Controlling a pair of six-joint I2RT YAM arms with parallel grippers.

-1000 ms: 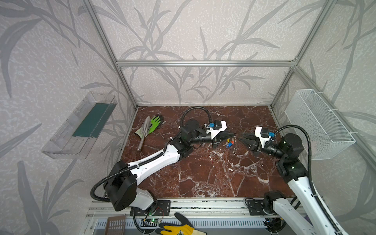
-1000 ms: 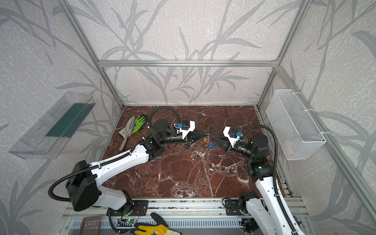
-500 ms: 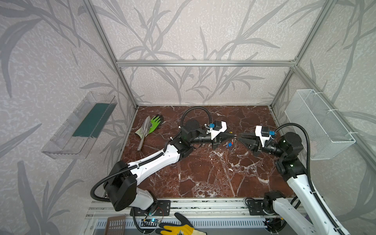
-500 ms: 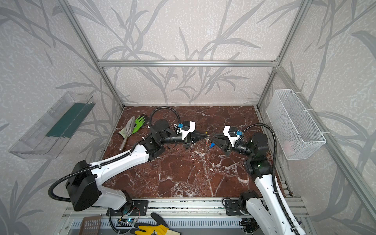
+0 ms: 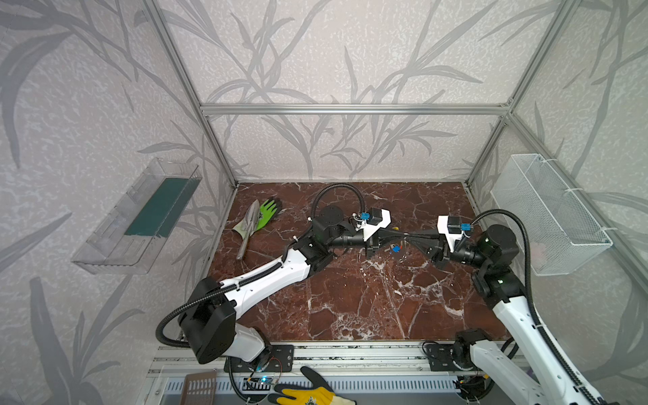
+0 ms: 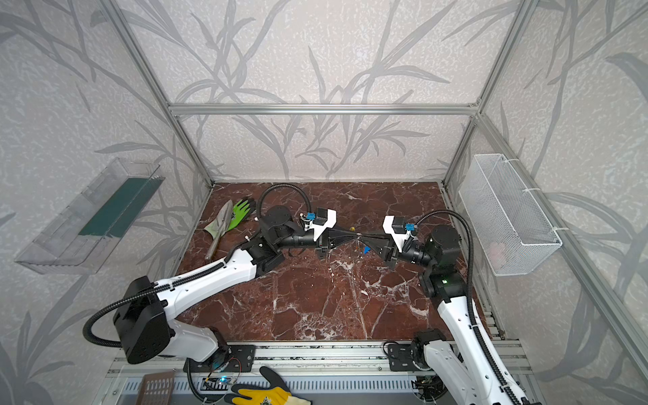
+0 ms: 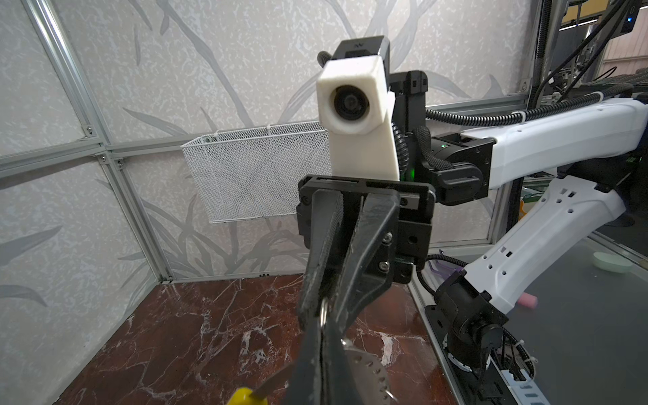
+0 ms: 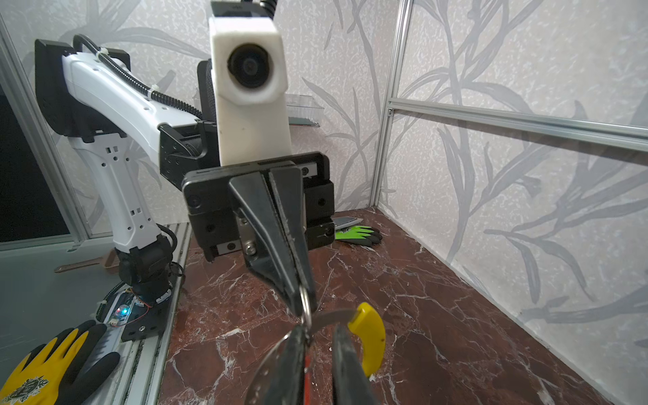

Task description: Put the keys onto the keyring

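Observation:
In both top views the two grippers meet tip to tip above the middle of the marble table. My left gripper (image 7: 321, 347) (image 5: 402, 235) is shut on the keyring (image 7: 368, 371), a thin grey dotted hoop with a yellow arc (image 8: 368, 336). A small silver split ring (image 8: 306, 305) sits at the left gripper's tip. My right gripper (image 8: 321, 331) (image 6: 361, 239) has its jaws a narrow gap apart, and marble shows between them. The red-orange tag (image 8: 307, 368) of one of the keys lies against one finger's inner face. The blue tag (image 5: 396, 248) (image 6: 366, 249) hangs just below the meeting point.
A green glove (image 5: 269, 211) and a metal trowel (image 5: 248, 226) lie at the table's back left. A white wire basket (image 5: 550, 214) hangs on the right wall and a clear tray (image 5: 140, 214) on the left wall. A yellow glove (image 5: 308, 394) lies in front of the rail.
My right gripper has moved left until its tips meet the left gripper, and its jaws have narrowed. The left arm with the keyring has stayed put.

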